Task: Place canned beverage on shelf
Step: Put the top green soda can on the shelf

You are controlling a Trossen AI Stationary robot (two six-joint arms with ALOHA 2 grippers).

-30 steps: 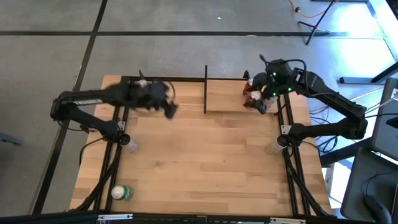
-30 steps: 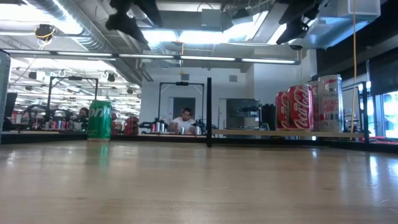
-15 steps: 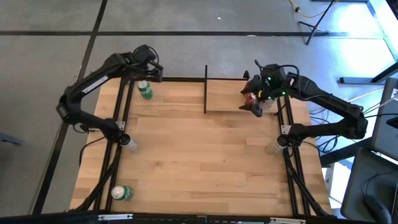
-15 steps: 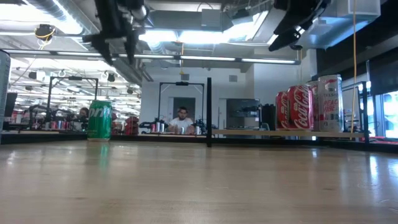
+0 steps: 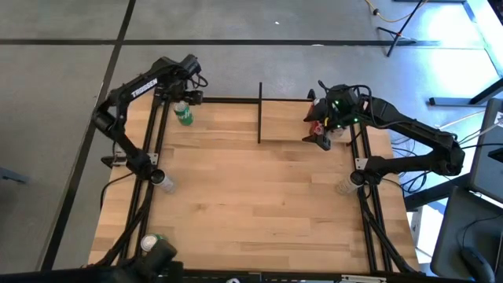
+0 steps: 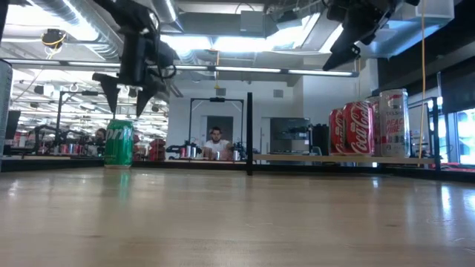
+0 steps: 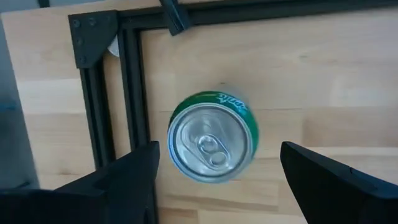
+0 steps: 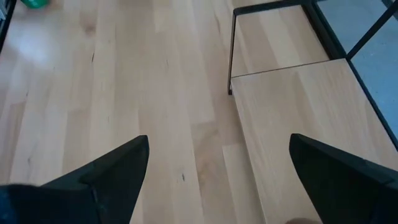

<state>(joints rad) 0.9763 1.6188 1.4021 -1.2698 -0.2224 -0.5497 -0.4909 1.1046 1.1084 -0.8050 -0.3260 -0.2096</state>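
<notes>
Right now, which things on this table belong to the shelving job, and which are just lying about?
Job:
- green can, upright, under the open left end effector
- shelf
- red cans and a pale can on the shelf
- right end effector, above the shelf

Lying about:
- second green can, near table edge

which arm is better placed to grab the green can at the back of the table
Left. The left gripper hangs open directly above the upright green can, while the right gripper is over the shelf.
</notes>
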